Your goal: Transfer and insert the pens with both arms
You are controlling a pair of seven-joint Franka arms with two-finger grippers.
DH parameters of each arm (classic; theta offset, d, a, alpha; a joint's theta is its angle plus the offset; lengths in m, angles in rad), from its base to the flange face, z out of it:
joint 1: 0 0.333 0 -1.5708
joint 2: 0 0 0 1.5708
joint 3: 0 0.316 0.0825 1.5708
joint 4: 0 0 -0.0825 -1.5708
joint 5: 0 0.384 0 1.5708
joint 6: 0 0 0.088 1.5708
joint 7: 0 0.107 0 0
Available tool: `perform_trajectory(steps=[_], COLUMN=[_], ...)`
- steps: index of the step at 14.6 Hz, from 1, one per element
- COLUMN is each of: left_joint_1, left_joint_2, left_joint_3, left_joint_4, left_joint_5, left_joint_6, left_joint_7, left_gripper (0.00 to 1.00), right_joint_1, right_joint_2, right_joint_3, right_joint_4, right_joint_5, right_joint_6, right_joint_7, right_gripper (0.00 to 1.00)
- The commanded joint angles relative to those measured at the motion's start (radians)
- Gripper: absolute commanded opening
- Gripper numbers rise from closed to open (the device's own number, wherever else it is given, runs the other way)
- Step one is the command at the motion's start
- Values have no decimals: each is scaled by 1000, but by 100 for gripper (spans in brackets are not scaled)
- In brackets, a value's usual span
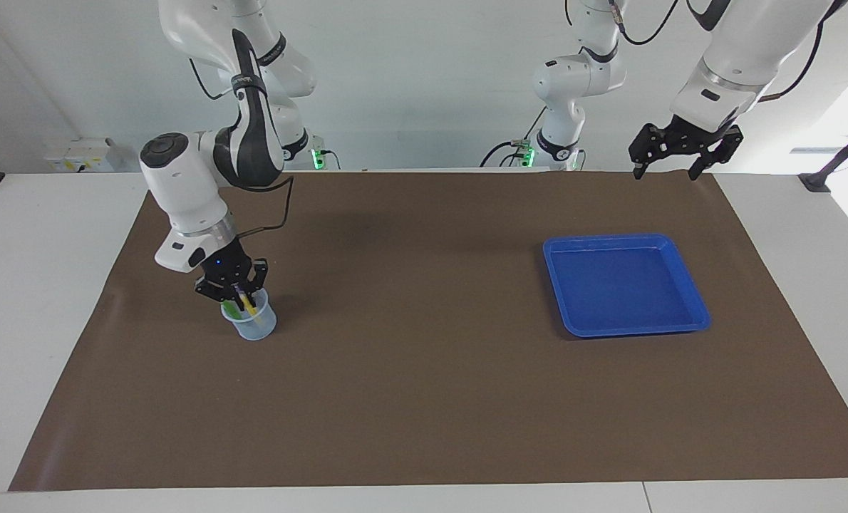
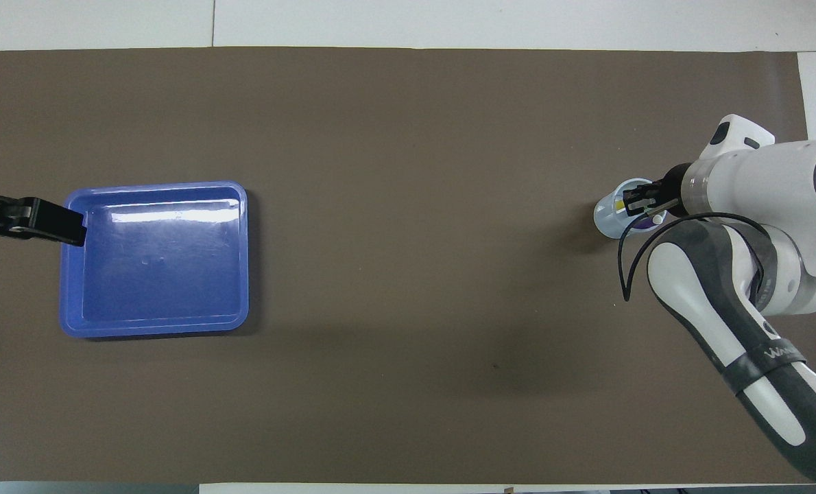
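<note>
Right tool (image 1: 242, 293) hides the pens' (image 1: 246, 305) upper ends.

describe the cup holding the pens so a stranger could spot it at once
On the brown mat, look toward the right arm's end, away from the blue tray. The cup is small, pale and see-through, right under the right gripper, with pens sticking out.

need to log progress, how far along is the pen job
Nearly finished, by the look of it. Done: the blue tray holds no pens, and the green pen stands in the clear cup. In hand: the right tool is at the cup's mouth, over the yellow pen. Left: freeing it and backing off. The left tool is moving, open, above the mat's edge.
</note>
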Motion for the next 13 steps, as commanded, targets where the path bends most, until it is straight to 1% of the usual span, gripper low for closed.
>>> perform_trajectory(steps=[1, 2, 3, 4, 5, 7, 9, 11, 13], left_joint_1=[-22, -22, -24, -39, -83, -164, -174, -172, -169], left_joint_2=[-79, -73, -60, -35, -14, 14, 13, 8, 13], left_joint_3=[25, 28, 34, 45, 79, 174, 191, 197, 200], left_joint_4=[-159, -152, -126, -77, -34, 22, 25, 16, 10], left_joint_5=[17, 14, 5, -15, -18, -23, -58, -69, -78], left_joint_6=[95, 101, 92, 66, 25, -52, -74, -59, -33], left_joint_7=[24, 24, 24, 22, 21, 22, 21, 15, 10], left_gripper=[100, 100, 100, 100, 100, 100, 100, 100, 100], right_joint_1=[-7, -7, -7, -7, -7, -7, -13, -16, -15], right_joint_2=[-2, 3, 5, 5, -3, -18, -23, -25, -29], right_joint_3=[4, 4, 4, 4, 4, 1, 0, -5, 1], right_joint_4=[16, 30, 44, 56, 68, 116, 195, 284, 372], right_joint_5=[-20, -20, -20, -20, -20, -20, -20, -34, -110], right_joint_6=[8, 5, 0, -9, -25, -78, -196, -338, -460], right_joint_7=[-9, -9, -9, -8, -3, 0, 31, 136, 266], right_gripper=[87, 95, 100, 100, 100, 100, 100, 100, 100])
